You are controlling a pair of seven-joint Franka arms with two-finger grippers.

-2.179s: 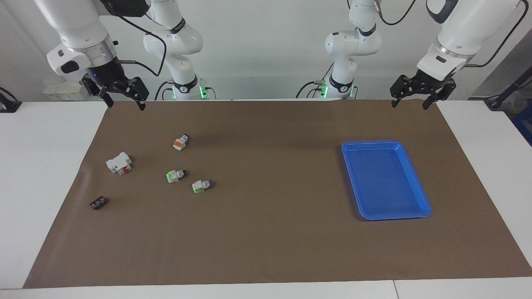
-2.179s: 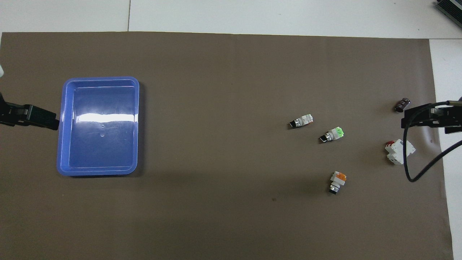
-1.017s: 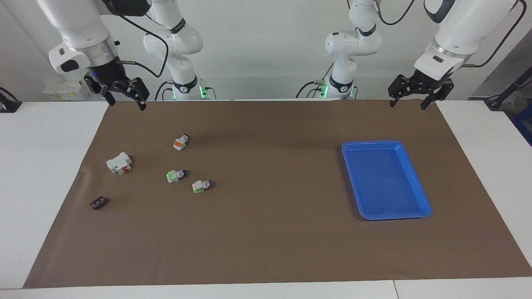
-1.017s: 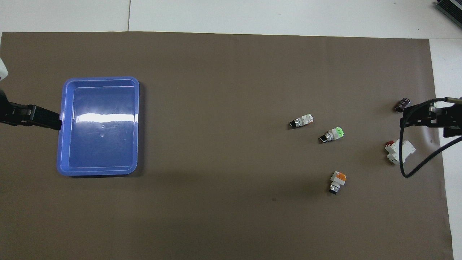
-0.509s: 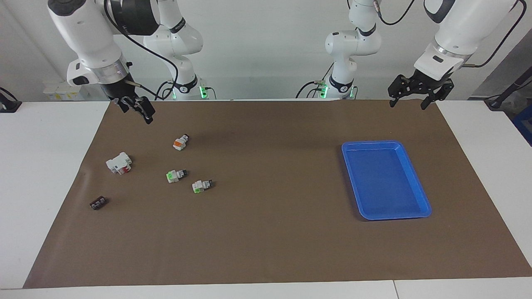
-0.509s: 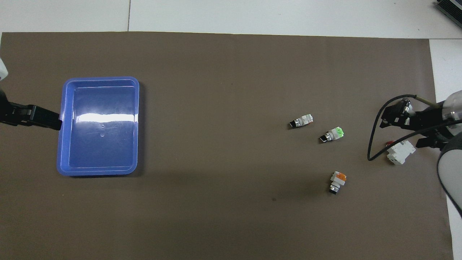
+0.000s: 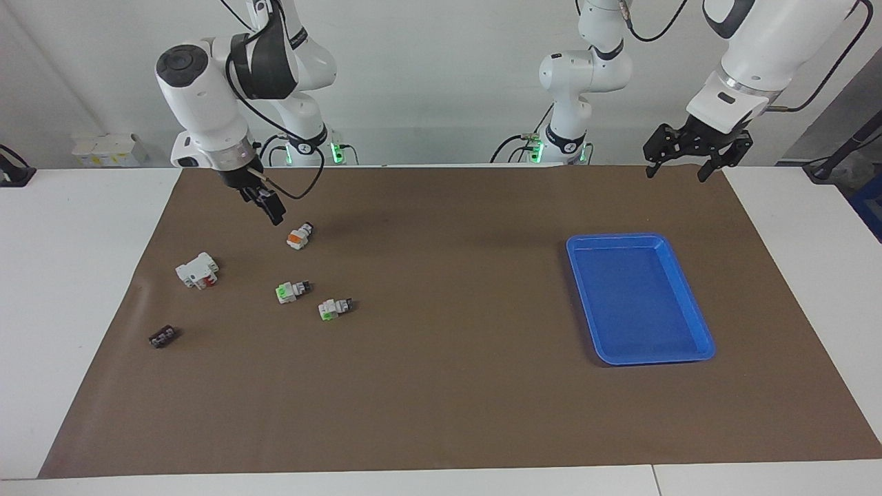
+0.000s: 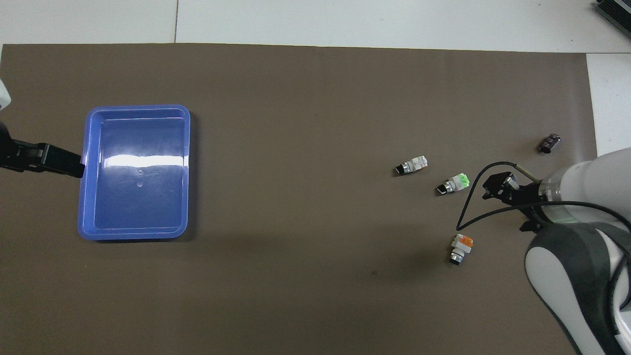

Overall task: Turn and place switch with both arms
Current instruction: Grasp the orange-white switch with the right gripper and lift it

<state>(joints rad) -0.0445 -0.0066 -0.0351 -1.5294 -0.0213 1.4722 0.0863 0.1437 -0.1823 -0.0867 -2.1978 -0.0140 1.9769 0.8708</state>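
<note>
Facing view: high, across the table, looking at both arm bases.
Overhead view: steeply down from the robots' end.
Shared: brown mat (image 7: pixel 441 386), blue tray (image 8: pixel 85 197).

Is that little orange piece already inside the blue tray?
No, the switch lies on the brown mat near the right gripper, toward the right arm's end of the table, and the blue tray holds nothing.

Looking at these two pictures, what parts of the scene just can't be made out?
- Right gripper, facing view: turned edge-on above the mat near the switch; open or shut unclear.
- White block with red: hidden under the right arm in the overhead view.
- Left arm, overhead view: mostly cut off by the edge beside the tray.
- Small black part: too small to identify.
</note>
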